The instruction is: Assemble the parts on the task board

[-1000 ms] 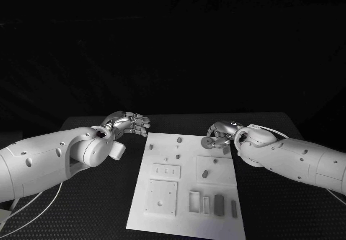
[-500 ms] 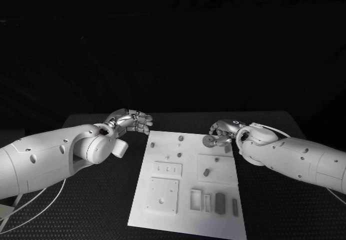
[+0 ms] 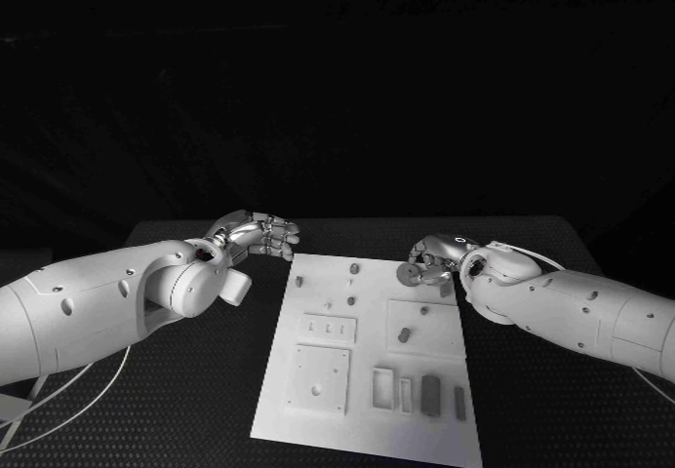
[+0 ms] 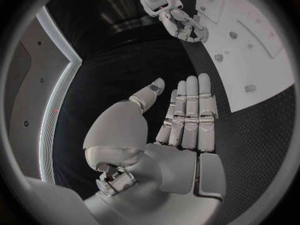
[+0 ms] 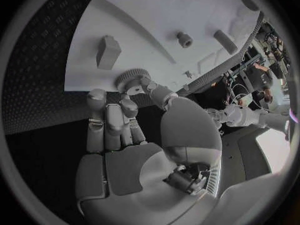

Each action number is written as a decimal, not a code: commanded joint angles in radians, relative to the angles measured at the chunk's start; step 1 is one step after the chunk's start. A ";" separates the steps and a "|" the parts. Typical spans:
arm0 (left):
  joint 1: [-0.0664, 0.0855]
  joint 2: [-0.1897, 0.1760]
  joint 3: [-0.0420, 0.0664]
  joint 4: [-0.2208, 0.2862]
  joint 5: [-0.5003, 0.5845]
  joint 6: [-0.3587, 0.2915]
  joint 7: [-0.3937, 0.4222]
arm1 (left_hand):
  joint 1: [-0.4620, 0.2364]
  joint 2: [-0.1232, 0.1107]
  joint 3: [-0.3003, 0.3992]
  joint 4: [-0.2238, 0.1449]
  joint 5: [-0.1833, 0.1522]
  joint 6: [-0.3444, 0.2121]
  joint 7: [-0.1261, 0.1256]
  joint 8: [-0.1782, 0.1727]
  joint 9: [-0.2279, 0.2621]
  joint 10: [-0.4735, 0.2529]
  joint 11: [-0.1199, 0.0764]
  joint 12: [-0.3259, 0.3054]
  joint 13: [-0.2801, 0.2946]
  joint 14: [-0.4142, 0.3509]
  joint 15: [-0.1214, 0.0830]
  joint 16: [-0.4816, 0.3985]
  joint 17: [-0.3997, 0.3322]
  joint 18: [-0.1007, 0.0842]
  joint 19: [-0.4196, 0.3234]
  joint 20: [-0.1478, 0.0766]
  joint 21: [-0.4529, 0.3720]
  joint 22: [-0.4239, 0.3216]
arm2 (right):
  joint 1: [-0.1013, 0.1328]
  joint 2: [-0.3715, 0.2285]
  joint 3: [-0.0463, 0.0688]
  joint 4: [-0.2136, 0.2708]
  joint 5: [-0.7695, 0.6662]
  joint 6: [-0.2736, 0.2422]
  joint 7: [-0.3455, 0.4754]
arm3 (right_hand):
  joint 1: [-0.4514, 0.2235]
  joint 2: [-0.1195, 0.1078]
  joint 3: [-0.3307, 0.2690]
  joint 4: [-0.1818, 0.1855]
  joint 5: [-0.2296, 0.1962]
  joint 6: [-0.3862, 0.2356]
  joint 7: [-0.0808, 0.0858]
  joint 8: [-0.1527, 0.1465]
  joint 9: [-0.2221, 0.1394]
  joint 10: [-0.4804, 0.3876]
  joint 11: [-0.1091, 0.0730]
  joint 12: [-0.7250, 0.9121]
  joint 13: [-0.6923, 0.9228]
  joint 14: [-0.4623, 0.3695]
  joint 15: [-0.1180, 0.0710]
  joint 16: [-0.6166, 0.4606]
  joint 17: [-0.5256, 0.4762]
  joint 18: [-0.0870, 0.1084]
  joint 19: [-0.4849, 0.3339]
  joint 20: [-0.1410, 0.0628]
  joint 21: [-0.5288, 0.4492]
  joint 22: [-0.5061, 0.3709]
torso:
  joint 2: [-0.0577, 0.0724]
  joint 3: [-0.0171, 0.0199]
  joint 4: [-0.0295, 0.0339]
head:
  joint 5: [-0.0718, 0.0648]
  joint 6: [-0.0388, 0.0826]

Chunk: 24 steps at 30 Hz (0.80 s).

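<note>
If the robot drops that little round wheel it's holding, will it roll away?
Probably. The round part, pinched by the right hand, looks like a ridged disc, so landing on edge it could roll. Landing flat on the task board, it would likely stay. It looks stiff, not floppy.

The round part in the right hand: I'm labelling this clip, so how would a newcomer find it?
Start at the white board mid-table and go to its far right corner, where the right hand hangs over the edge. The gear is pinched in its fingertips. It is a toothed disc held off the board, unlike the small pegs and blocks on it.
</note>
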 commanded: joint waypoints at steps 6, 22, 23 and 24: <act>0.001 0.000 0.001 0.005 -0.005 0.015 0.009 | -0.011 0.000 -0.001 -0.005 0.005 0.001 0.004 -0.006 -0.002 0.004 0.000 -0.004 0.001 0.007 0.003 -0.004 0.002 0.010 0.000 -0.008 -0.007 0.002 | -0.008 0.013 -0.008 -0.024 -0.029 0.034 0.007 | 0.002 0.040 -0.004 -0.024 0.000 0.032 0.007 0.012 0.003 -0.009 -0.004 0.008 -0.006 -0.006 -0.008 0.004 -0.005 0.069 -0.004 -0.004 -0.001 0.018 | 0.001 -0.0004 0.0014 | 0.000 -0.002; 0.001 -0.008 0.001 0.011 -0.011 0.014 0.008 | -0.010 0.000 -0.001 -0.006 0.005 0.001 0.004 -0.006 -0.002 0.005 0.000 -0.005 0.002 0.007 0.003 -0.006 0.004 0.011 0.000 -0.009 -0.007 0.002 | -0.026 0.022 -0.021 -0.032 -0.137 0.040 -0.002 | 0.015 0.036 -0.004 -0.074 0.000 0.049 0.002 0.022 0.005 -0.007 -0.009 0.009 -0.012 -0.009 -0.013 0.005 -0.014 0.069 -0.007 -0.002 0.000 0.017 | -0.001 -0.0005 -0.0013 | 0.000 -0.007; 0.001 -0.008 0.001 0.011 -0.011 0.013 0.008 | -0.010 0.000 -0.001 -0.006 0.005 0.001 0.004 -0.006 -0.002 0.005 0.000 -0.005 0.002 0.007 0.003 -0.006 0.004 0.011 0.000 -0.009 -0.007 0.002 | -0.026 0.023 -0.022 -0.031 -0.138 0.045 -0.002 | 0.016 0.037 -0.003 -0.077 0.000 0.053 0.000 0.024 0.006 -0.006 -0.011 0.009 -0.013 -0.009 -0.014 0.005 -0.016 0.069 -0.007 -0.002 0.000 0.017 | -0.001 -0.0005 -0.0009 | 0.000 -0.007; 0.001 -0.008 0.001 0.010 -0.011 0.013 0.008 | -0.010 0.000 -0.001 -0.006 0.005 0.001 0.004 -0.006 -0.002 0.005 0.000 -0.005 0.002 0.007 0.003 -0.006 0.004 0.011 0.000 -0.009 -0.007 0.002 | -0.028 0.023 -0.022 -0.031 -0.140 0.048 -0.004 | 0.017 0.039 -0.002 -0.079 0.000 0.060 -0.002 0.028 0.007 -0.005 -0.013 0.010 -0.014 -0.008 -0.015 0.006 -0.014 0.069 -0.007 -0.002 0.000 0.017 | -0.001 -0.0004 -0.0006 | -0.001 -0.007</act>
